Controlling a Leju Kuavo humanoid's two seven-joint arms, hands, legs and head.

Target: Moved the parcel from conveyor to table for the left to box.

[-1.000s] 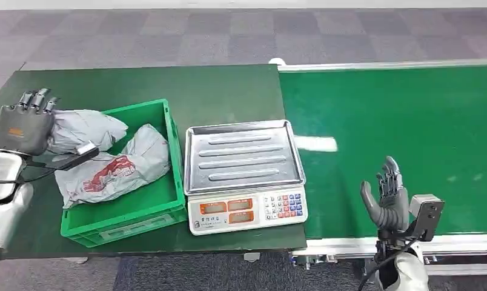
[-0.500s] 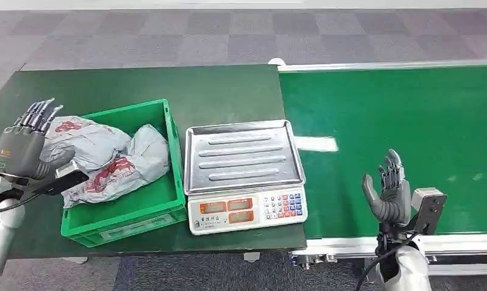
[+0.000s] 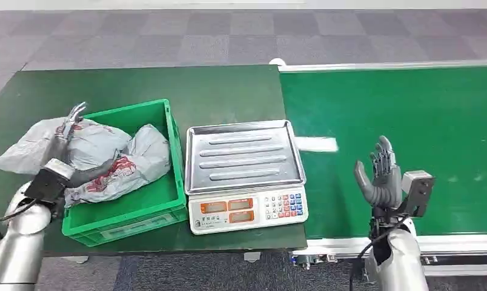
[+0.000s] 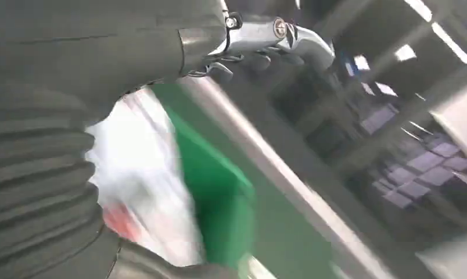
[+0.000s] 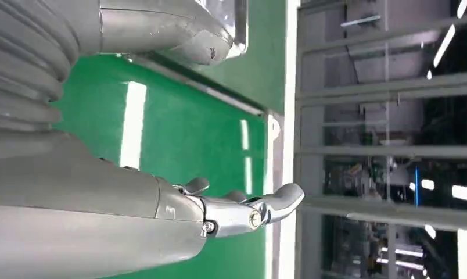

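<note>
Grey, crinkled plastic film makes up the parcel (image 3: 53,140), a soft mailer bag with red print that lies draped across the left wall of the green crate (image 3: 168,176), one part spilling onto the dark green table (image 3: 217,91) and the rest over the crate's inside. A second grey bag (image 3: 141,159) with a red logo lies inside the crate beside it, the two touching. The left hand (image 3: 64,156) is open and empty above the parcel with its fingers (image 3: 76,113) pointing up and away from the film, and the left wrist view is blurred. The right hand (image 3: 381,177) stands upright over the bright green conveyor (image 3: 423,115) with fingers apart and nothing in them, and the right wrist view shows a bare fingertip against the belt. A silver-trayed scale (image 3: 244,173) sits between crate and conveyor.

Judging by its creases and sag, the parcel is probably light and limp, with contents that give little stiffness. The film looks smooth and likely slippery, so a flat press may slide off. A better hold would gather a fold of the bulging middle, where the contents give something to close on, rather than a loose corner that would let the bag dangle and catch the crate wall.
</note>
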